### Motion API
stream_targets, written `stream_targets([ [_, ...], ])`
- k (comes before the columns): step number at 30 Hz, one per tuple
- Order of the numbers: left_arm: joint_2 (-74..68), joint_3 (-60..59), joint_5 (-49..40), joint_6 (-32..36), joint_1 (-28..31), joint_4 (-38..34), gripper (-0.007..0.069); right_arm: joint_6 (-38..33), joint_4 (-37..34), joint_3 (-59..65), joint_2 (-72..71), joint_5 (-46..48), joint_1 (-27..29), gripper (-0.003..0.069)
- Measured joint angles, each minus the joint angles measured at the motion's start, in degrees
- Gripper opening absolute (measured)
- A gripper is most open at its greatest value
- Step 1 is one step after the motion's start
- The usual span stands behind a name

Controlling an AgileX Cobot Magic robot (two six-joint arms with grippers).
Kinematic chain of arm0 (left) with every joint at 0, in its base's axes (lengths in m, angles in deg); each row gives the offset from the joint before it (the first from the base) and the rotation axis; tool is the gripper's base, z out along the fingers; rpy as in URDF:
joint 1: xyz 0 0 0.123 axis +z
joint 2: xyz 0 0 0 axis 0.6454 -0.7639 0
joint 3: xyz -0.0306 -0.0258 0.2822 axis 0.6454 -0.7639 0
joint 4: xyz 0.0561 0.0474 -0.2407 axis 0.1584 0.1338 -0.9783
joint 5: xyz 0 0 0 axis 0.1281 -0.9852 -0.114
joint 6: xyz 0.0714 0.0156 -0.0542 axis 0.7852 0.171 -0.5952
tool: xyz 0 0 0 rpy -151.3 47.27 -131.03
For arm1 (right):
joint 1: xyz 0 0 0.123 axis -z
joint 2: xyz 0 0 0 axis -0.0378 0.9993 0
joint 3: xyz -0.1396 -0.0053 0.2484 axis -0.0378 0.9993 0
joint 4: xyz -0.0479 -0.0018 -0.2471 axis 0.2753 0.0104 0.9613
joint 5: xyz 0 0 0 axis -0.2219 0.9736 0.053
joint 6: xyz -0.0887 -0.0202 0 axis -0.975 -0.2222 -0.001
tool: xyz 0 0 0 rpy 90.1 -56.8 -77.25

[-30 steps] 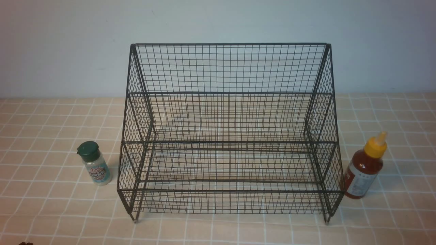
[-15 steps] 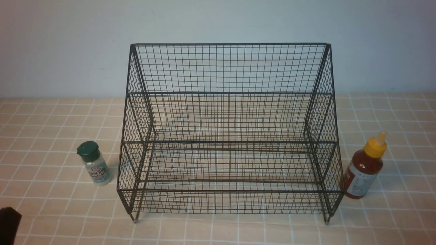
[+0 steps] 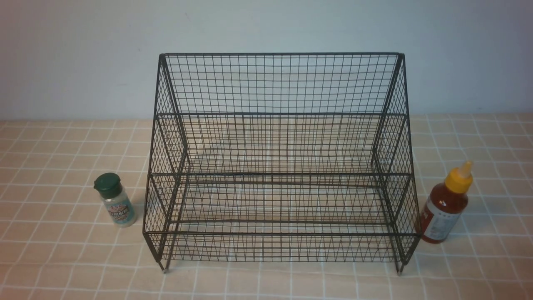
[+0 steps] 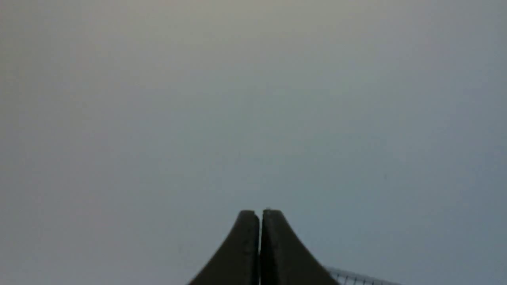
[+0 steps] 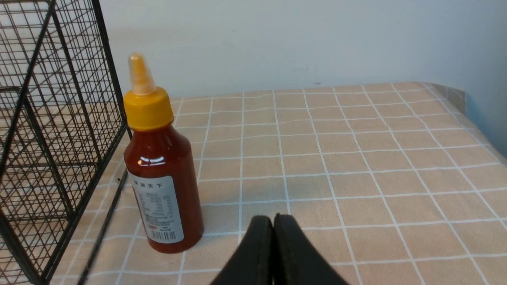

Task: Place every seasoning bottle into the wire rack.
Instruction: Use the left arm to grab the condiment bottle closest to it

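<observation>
Front view: the wire rack [image 3: 279,234] stands square in the middle of the worktop [image 3: 62,258], every tier bare. Neither bottle is in it, so I judge the task not yet begun. The short shaker [image 3: 116,203] stands upright on the worktop just off the rack's left side, with a clear gap between them. The red sauce bottle [image 3: 443,208] stands upright hard by the rack's right front corner. From this angle I cannot say whether it touches the wire, though the right wrist view suggests a narrow gap at its base.

Fingers. The left fingers [image 4: 245,245] are pressed together and hold nothing. Their camera faces blank wall, with only a scrap of rack wire at the edge. The right fingers [image 5: 257,245] are likewise closed and empty, well above the worktop and near the sauce bottle, on the side away from the rack.

Risks, as judged. The sauce bottle is tall for its base, so fingers not spread wide enough would likely topple it or shove it into the mesh. Its closeness to the rack leaves little room for a finger on that side, and a snag on the wire is likely. The nozzle could catch a tier rail on the way in. The shaker's small, smooth body may slip in a high grip.

Condition.
- **Shaker:** clear body, pale contents, dark green cap, teal label.
- **Sauce bottle:** glossy red, yellow nozzle cap, white printed label.
- **Rack:** black mesh, stepped tiers, tall back, short feet.
</observation>
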Motion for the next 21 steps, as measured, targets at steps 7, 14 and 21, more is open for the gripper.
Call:
stream_targets([
  [7,-28.1,26.9,-53.4,1.0,0.0,1.1,-0.0007,0.0,0.0,0.0,0.0,0.0,0.0,-0.0015],
  [14,-47.3,38.9,-68.1,2.6,0.0,7.5,-0.0007,0.0,0.0,0.0,0.0,0.0,0.0,-0.0015],
  [21,-58.9,47.3,-68.2,2.6,0.0,11.3,-0.0006,0.0,0.0,0.0,0.0,0.0,0.0,-0.0015],
])
